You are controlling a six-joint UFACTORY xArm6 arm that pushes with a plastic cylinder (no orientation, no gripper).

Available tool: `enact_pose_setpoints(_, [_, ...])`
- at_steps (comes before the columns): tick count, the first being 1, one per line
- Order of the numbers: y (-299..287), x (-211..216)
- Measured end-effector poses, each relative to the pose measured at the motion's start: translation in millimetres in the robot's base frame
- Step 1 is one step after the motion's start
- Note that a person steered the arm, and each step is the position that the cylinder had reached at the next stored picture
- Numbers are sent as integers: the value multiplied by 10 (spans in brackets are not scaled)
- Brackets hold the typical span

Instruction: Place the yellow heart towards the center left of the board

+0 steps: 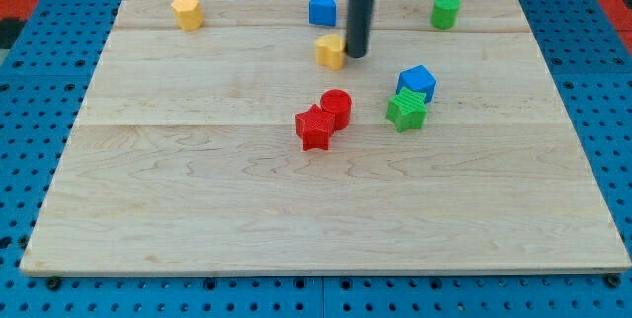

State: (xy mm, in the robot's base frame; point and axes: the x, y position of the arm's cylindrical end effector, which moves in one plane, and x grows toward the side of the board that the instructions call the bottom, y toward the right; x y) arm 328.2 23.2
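The yellow heart (331, 50) sits in the upper middle of the surface (197, 209), with my tip (355, 55) touching or just beside its right flank, so a push toward the view's left looks set up. There is no gripper on this arm, only the rod, so nothing is being held; the block is free to slide or turn. The main risk, as I judge it, is an off-centre contact: the heart's rounded side could let it spin and slip off the tip toward the view's top or bottom instead of travelling straight. The blue block (322, 8) stands near, just above the heart, and a drift upward could nudge it. The red cylinder (336, 107) and red star-like block (315, 128) lie below, touching each other, well clear of a leftward line. The blue cube (417, 83) and green block (406, 110) to the right, the green cylinder (445, 10) and the yellow hexagonal block (187, 11) at the top edge are out of the way. The left half is open, but overshoot could near the left edge
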Motion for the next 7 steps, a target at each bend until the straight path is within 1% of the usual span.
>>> enact_pose_setpoints(1, [-363,-74])
enact_pose_setpoints(2, [-486,-291])
enact_pose_setpoints(3, [-977,-73])
enact_pose_setpoints(4, [-1102,228])
enact_pose_setpoints(5, [-698,190])
enact_pose_setpoints(6, [-549,384])
enact_pose_setpoints(7, [-1084,635])
